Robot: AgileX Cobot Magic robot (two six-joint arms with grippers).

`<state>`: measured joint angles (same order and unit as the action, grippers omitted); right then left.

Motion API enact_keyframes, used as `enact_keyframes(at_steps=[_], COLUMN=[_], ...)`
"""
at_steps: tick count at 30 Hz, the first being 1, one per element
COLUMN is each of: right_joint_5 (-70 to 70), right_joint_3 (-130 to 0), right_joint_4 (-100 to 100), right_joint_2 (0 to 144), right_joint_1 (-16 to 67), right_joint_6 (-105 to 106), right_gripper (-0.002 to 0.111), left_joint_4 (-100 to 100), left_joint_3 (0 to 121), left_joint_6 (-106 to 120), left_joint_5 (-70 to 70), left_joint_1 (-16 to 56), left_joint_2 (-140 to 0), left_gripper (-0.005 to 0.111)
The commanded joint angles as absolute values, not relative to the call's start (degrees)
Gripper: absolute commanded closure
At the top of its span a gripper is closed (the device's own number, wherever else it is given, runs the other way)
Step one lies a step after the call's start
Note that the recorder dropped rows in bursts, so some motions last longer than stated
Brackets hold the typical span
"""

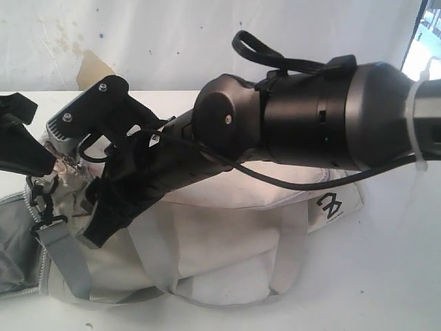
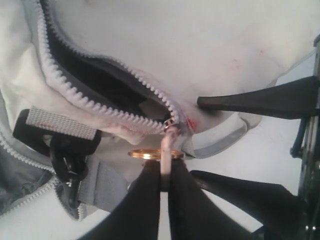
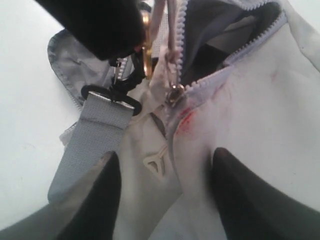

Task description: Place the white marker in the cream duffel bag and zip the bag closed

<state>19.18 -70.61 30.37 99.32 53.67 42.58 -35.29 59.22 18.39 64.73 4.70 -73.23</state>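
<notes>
Zipping step: judged to be the start of closing. The bag has its mouth gaping with dark lining showing, and the slider sits at the end of the track.
Marker: not seen in any view. It is probably already inside the dark mouth, though the views are too cramped to be sure.
Bag place: in the exterior view it lies from the centre to 6 o'clock, with its open end toward 9 o'clock.
Left pincer: together, clamped on the pale pull tab that hangs from the slider, just by a gold ring.
Right pincer: wide apart, holding nothing. Its fingers straddle the bag's end cloth near the slider, with a red smear lying between. Whether they press the cloth I cannot tell.
Doing it well: pinch the end cloth firmly with the right pincer first, so the bag is anchored. Then draw the tab along the line of teeth, low and steady, keeping the grey strap out of the track.
Risk: pulling before the anchor holds would likely drag the soft bag instead of running the slider.
</notes>
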Motion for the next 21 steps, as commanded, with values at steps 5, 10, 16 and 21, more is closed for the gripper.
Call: enact_keyframes(at_steps=[5,10,16,21], right_joint_5=[16.9,20.8,27.6,30.7], right_joint_3=[-70.7,-70.7,-70.7,-70.7], right_joint_4=[28.5,25.5,17.1,4.0], right_joint_2=[100.4,100.4,100.4,100.4], right_joint_1=[53.9,53.9,53.8,53.6], right_joint_6=[41.9,41.7,38.4,26.9], right_gripper=[0.093,0.108,0.108,0.108], left_joint_4=[-39.7,-38.0,-36.8,-27.7], left_joint_3=[59.7,59.7,61.5,65.2], left_joint_6=[19.1,19.2,17.8,13.5], left_joint_5=[66.3,67.9,67.3,69.1], left_joint_1=[4.7,4.7,4.7,4.7], left_joint_2=[-72.6,-72.6,-72.5,-71.5], left_gripper=[0.107,0.107,0.107,0.107])
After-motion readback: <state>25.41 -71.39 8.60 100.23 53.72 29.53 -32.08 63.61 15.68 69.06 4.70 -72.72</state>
